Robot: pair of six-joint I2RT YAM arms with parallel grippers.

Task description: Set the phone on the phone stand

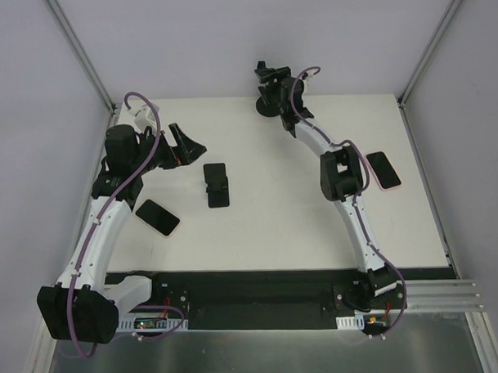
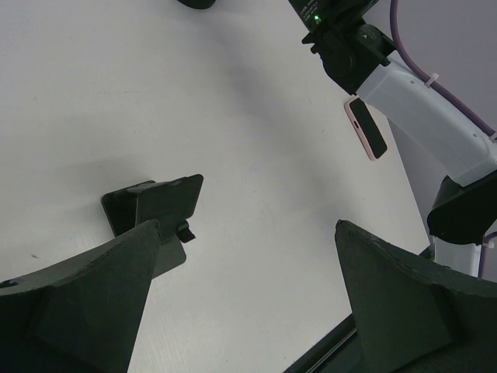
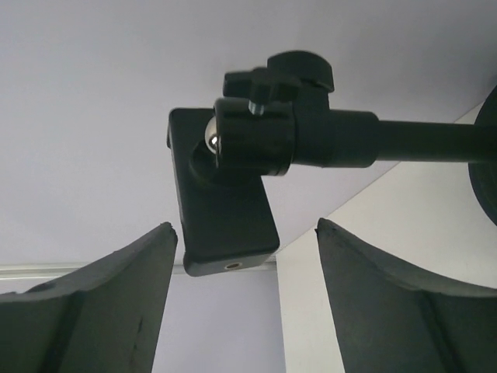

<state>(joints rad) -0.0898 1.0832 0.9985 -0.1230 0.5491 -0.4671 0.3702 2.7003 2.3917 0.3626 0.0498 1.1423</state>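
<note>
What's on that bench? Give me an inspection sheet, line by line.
Surface: white table.
Job's things: pink-edged phone flat at right; second phone flat at left; folding phone stand centre, unloaded; tall clamp stand at back.
Clutter: nothing seen.
Tools: left tool open, empty; right tool open astride the tall clamp stand, no contact seen.
Cables: purple cables along both arms.
Surroundings: grey walls, metal frame posts.

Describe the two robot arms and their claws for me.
Both the left arm and the right arm have white curved shells with chunky black joints and black bases. A purple cable runs along each, tied down with small white straps. The left gripper and right gripper each have two broad, matte black, wedge-shaped fingers. A small green light glows near the right wrist.
</note>
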